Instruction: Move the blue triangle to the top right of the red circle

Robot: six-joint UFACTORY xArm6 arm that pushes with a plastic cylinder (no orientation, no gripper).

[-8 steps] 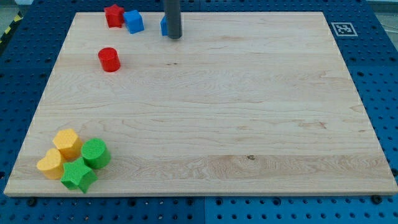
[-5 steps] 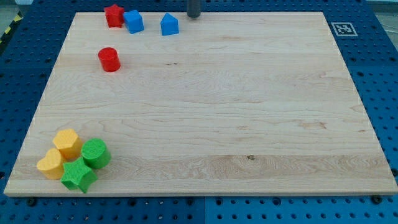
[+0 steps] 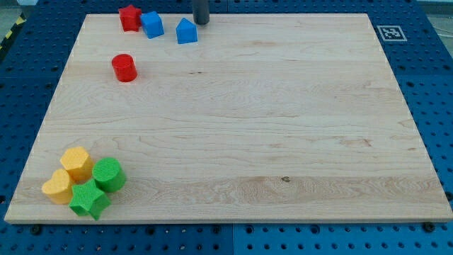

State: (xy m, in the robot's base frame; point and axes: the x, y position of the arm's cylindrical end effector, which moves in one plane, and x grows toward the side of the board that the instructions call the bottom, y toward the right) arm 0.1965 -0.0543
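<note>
Camera view: my tip (image 3: 202, 23), a bare dark rod with no jaws to spread, stands at the wooden board's (image 3: 283, 106) top edge, just right of the blue triangle (image 3: 186, 31). The smooth red circle (image 3: 124, 68) sits lower left.

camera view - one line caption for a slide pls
My tip sits just right of the blue triangle, up and right of the red circle.
</note>
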